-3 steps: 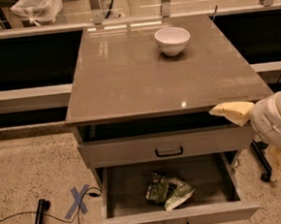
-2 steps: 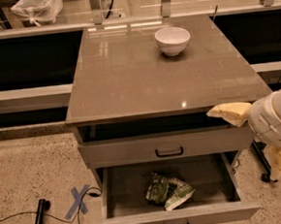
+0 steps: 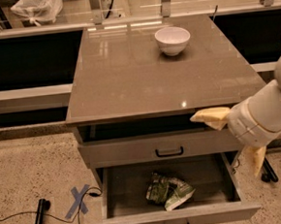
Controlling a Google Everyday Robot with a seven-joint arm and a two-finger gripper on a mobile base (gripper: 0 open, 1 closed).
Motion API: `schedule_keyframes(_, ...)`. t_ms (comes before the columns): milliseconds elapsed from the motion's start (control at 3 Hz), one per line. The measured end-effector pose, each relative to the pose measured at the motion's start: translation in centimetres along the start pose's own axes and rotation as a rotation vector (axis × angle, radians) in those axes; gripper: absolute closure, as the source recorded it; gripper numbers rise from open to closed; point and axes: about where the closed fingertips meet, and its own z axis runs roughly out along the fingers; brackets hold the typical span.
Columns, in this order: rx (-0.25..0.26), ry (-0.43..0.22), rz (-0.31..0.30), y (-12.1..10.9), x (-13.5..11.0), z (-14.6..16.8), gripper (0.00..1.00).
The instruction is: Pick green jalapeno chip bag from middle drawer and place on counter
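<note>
The green jalapeno chip bag (image 3: 168, 191) lies crumpled on the floor of the open middle drawer (image 3: 122, 190), near its centre. The counter (image 3: 128, 76) is the glossy grey-brown top above. My gripper (image 3: 225, 143) is at the right, beside the counter's front right corner and above the drawer's right end. It is open and empty. One cream finger (image 3: 210, 116) points left under the counter edge, and the other (image 3: 255, 159) points down.
A white bowl (image 3: 172, 39) stands at the back of the counter. A closed drawer (image 3: 169, 148) sits above the open one. A blue tape cross (image 3: 78, 201) and a black cable (image 3: 22, 215) lie on the speckled floor at left.
My gripper has moved a little to the left and slightly down, toward the cabinet front. The bag, the drawer and the bowl have not moved.
</note>
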Motion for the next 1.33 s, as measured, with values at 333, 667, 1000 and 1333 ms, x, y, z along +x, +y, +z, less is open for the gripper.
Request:
schedule_keyframes(333, 0.024, -0.112, -0.099, -1.5, -1.2, 6.2, 0.0)
schedule_keyframes(667, 0.058, -0.21, -0.243, 0.1, -3.5, 13.6, 0.0)
schedule_keyframes(1000, 0.058, -0.21, -0.243, 0.1, -3.5, 13.6, 0.0)
schedule_keyframes(1333, 0.017, -0.221, -0.263, 0.3, -3.5, 14.6, 0.0)
